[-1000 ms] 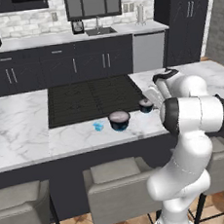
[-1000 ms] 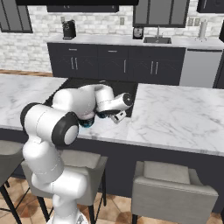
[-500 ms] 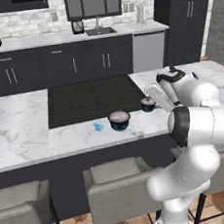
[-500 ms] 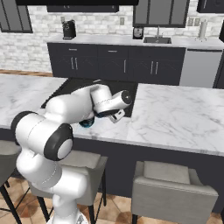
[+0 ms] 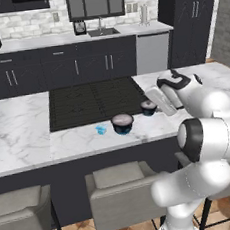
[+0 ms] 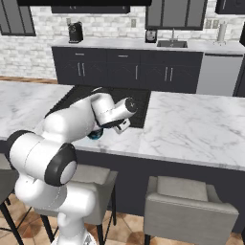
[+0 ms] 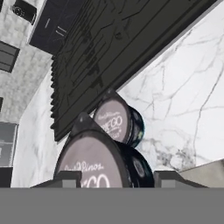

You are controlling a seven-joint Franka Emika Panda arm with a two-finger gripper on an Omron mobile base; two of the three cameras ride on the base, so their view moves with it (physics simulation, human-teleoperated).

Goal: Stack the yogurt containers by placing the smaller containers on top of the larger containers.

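A dark rendered kitchen lay behind a white marble island counter [image 5: 18, 132], with a black cooktop [image 5: 93, 101] set into its middle and grey stools [image 5: 119, 179] tucked under its near edge.

Two of the yogurt containers stood on the marble strip in front of the cooktop, each on the counter and none stacked. Furthest left was the tiny light-blue cup [image 5: 101, 130], standing alone. Just beside it to the right sat the widest dark cup [image 5: 122, 123], with its pale top and blue base, probably left in place to serve as the bottom of the stack. Further right, near the cooktop's corner, the gripper held the lesser dark cup [image 5: 148, 107], apart from the other two.

The white arm reached in from the right, and its gripper [image 5: 155, 102] was closed on that lesser cup. In the hand view the same cup's pale printed lid [image 7: 94, 164] sat between the two dark fingertips [image 7: 65, 178], one on each side and close against its wall, with the widest cup [image 7: 116, 120] beyond it. The pincer was partly apart around the cup, holding it. The grasp was to bring this cup onto the widest one.
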